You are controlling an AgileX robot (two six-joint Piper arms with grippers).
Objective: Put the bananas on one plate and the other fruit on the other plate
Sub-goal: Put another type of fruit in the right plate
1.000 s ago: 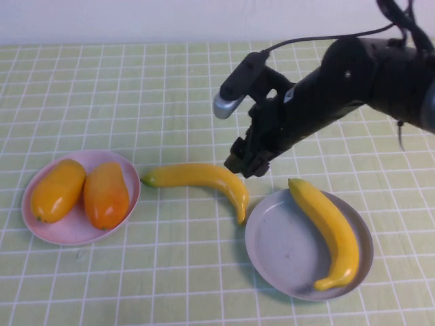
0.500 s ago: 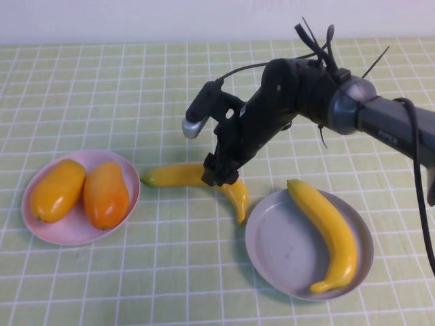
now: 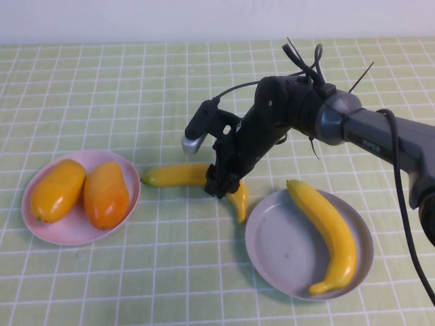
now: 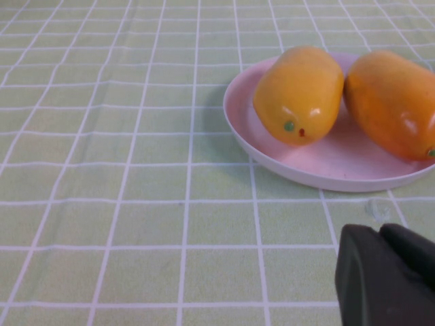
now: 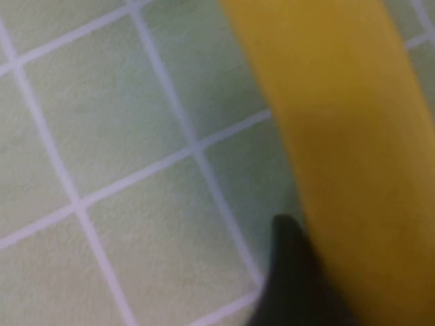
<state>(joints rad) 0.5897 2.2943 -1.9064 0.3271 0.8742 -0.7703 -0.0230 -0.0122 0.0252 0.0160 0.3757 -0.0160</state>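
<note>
One banana (image 3: 173, 175) lies on the cloth between the plates; it fills the right wrist view (image 5: 340, 136). My right gripper (image 3: 221, 182) is down over its middle, open, jaws astride it, one finger (image 5: 292, 285) against its side. The second banana (image 3: 326, 231) lies on the grey-blue plate (image 3: 279, 251). Two orange-yellow fruits (image 3: 58, 190) (image 3: 106, 195) lie on the pink plate (image 3: 71, 231), also in the left wrist view (image 4: 299, 92) (image 4: 397, 102) (image 4: 319, 170). My left gripper (image 4: 387, 272) is shut and empty, low over the cloth near the pink plate, out of the high view.
A green checked cloth (image 3: 102, 95) covers the table up to the white wall at the back. The right arm (image 3: 353, 125) reaches in from the right above the grey-blue plate's far side.
My right gripper has moved left from beside the banana's bend and come down onto the banana's middle. The banana on the grey-blue plate and both other fruits have not moved.
</note>
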